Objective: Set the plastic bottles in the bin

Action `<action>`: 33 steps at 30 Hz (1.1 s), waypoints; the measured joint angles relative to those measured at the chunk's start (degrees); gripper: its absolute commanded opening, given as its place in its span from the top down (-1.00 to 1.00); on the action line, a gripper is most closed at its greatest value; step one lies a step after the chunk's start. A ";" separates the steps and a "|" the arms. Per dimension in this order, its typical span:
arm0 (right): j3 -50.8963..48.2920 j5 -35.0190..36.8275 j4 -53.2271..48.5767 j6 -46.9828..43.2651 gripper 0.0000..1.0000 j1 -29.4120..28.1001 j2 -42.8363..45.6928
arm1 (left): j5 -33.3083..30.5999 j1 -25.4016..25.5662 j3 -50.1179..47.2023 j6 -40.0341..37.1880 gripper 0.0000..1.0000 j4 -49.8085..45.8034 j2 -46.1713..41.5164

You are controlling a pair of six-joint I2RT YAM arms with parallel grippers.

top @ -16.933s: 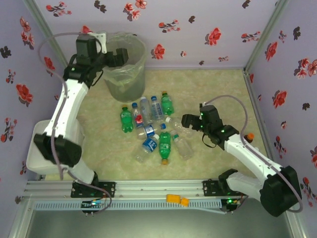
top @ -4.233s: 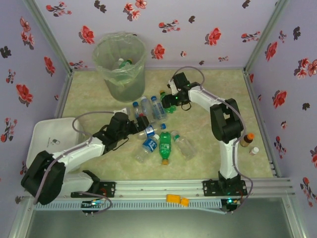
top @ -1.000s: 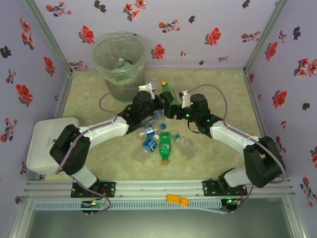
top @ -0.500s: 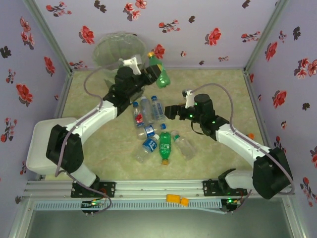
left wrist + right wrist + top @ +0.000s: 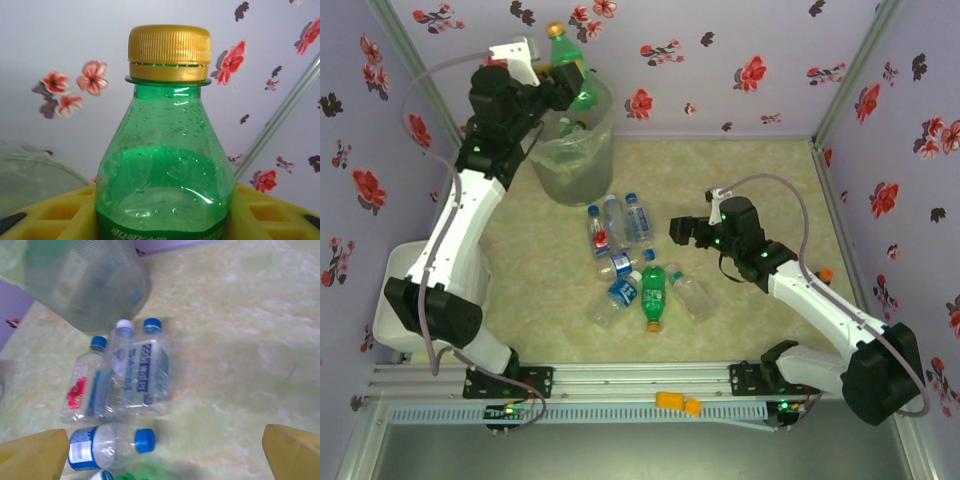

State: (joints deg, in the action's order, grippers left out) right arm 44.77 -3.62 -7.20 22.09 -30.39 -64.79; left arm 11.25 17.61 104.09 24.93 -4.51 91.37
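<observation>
Green bottle (image 5: 165, 170), gripped upright in the left hand (image 5: 567, 72) above the bin (image 5: 570, 170) rim, should be centred over the opening before release, while the right hand (image 5: 680, 232), wide open and empty, hovers beside the bottles (image 5: 638, 222) on the tabletop (image 5: 760, 180).

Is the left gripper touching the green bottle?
Touching. In the left wrist view the left gripper has its yellow fingers pressed against both sides of the green bottle.

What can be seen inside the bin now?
In the bin at least two bottles show, one with green on it. The left gripper, shut on a green bottle, is over the rim and covers part of the inside; the bottom is too blurred to count.
</observation>
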 measured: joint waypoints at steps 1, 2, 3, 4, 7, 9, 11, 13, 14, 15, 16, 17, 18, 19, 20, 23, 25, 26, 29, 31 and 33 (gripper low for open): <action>0.04 0.70 -1.01 0.00 -0.99 0.00 0.11 | 0.00 -0.68 2.21 -1.29 0.86 -1.73 0.98; 0.07 1.36 -1.75 0.02 -0.99 0.00 0.24 | 0.02 -1.33 4.24 -2.47 0.86 -3.37 2.16; 0.07 1.97 -2.21 0.02 -0.99 0.00 0.33 | 0.02 -1.86 5.99 -3.45 0.86 -4.81 3.37; 0.07 2.69 -2.60 0.02 -0.99 0.00 0.44 | 0.02 -2.32 7.80 -4.57 0.85 -6.49 4.90; 0.90 4.35 -4.39 0.02 -0.99 0.00 0.63 | 0.02 -3.06 14.01 -7.98 0.80 -13.05 10.95; 1.75 4.94 -5.18 0.04 -0.99 0.00 0.72 | 0.02 -3.13 18.95 -10.12 0.81 -18.16 15.72; 2.27 5.22 -5.35 0.11 -0.99 0.00 0.94 | 0.00 -3.13 24.06 -11.96 0.83 -23.52 20.63; 2.51 5.88 -5.40 0.68 -0.99 0.00 1.25 | -0.07 -3.10 28.46 -13.40 0.82 -28.61 25.09; 2.51 6.40 -5.42 1.11 -0.99 0.00 1.42 | -0.13 -3.10 29.68 -13.79 0.75 -30.49 26.56; 2.51 7.08 -5.55 1.66 -0.99 0.00 1.57 | -0.22 -3.10 30.80 -14.23 0.62 -32.59 28.02; 2.51 7.87 -5.66 2.10 -0.99 0.00 1.70 | -0.26 -3.10 31.47 -14.49 0.45 -34.14 29.03; 2.51 8.35 -5.81 2.43 -0.99 0.00 1.75 | -0.28 -3.10 31.74 -14.67 0.25 -35.23 29.70; 2.54 9.03 -6.08 2.67 -0.99 0.00 1.79 | -0.28 -3.10 31.89 -14.82 -0.04 -36.46 30.23; 2.54 9.62 -6.43 2.89 -0.99 0.00 1.81 | -0.28 -3.10 31.98 -14.82 -0.32 -37.44 30.47; 2.54 9.99 -6.69 3.08 -0.99 0.00 1.81 | -0.28 -3.10 32.04 -15.04 -0.49 -38.05 30.56; 2.54 10.82 -7.87 3.28 -0.99 0.00 1.81 | -0.31 -3.10 32.87 -14.86 -0.65 -39.17 30.53; 2.54 10.88 -8.35 3.26 -0.99 0.00 1.84 | -0.33 -3.10 33.44 -14.88 -0.81 -39.26 30.36; 2.54 10.56 -8.48 3.21 -0.99 0.00 1.86 | -0.35 -3.10 33.44 -14.86 -0.89 -39.36 30.05; 2.40 8.81 -8.79 2.91 -0.99 0.00 2.10 | -0.68 -2.89 32.44 -14.67 -1.00 -39.65 27.78; 2.19 7.74 -9.25 2.73 -0.99 0.00 2.23 | -0.72 -2.64 29.00 -14.60 -1.00 -38.80 23.96; 1.77 6.54 -10.05 2.40 -0.99 0.00 2.32 | -0.74 -1.99 23.69 -14.60 -1.00 -36.98 18.53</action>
State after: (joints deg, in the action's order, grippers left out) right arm 46.54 2.92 -17.26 24.49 -30.39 -62.48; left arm 10.50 15.62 127.79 10.33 -41.50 109.91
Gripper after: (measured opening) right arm 0.996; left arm 0.997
